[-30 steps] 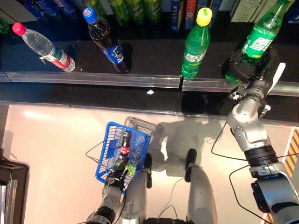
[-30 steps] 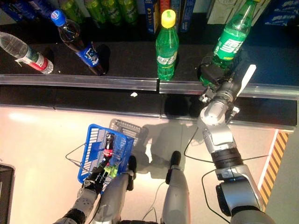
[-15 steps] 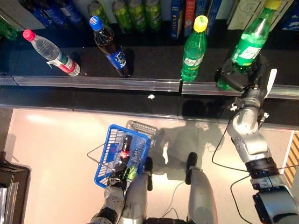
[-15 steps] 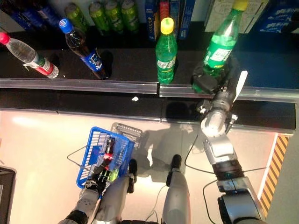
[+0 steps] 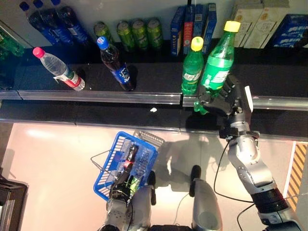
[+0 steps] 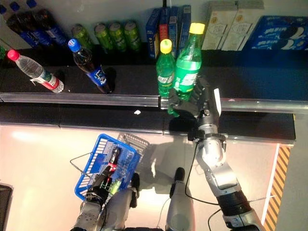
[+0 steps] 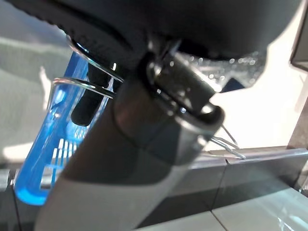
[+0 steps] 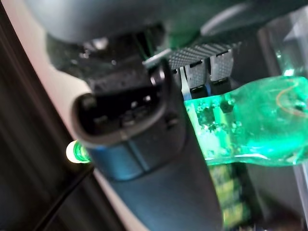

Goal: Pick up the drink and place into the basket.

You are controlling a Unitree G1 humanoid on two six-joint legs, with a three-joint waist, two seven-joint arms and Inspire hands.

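My right hand [image 5: 232, 98] is shut on a green bottle with a yellow cap [image 5: 217, 60] and holds it up over the front rail of the black shelf, right beside a second green bottle [image 5: 192, 67]. The held bottle also shows in the right wrist view [image 8: 250, 127]. My left hand [image 5: 118, 192] is shut on the wire handles of the blue basket [image 5: 111, 169], which hangs low at the left. A dark cola bottle with a red label [image 5: 129, 157] and a green drink lie in the basket. In the left wrist view the blue basket [image 7: 45, 144] hangs past the hand.
On the black shelf [image 5: 154, 77] stand a cola bottle with a blue cap [image 5: 114, 65], a leaning water bottle with a red cap [image 5: 57, 70], green cans [image 5: 134, 32], dark bottles [image 5: 53, 19] and boxes [image 5: 195, 21]. A metal rail [image 5: 101, 95] runs along the shelf's front.
My right hand has lifted the green bottle off the shelf and carried it left, next to the other green bottle. The camera has tilted up, showing more of the shelf's back.
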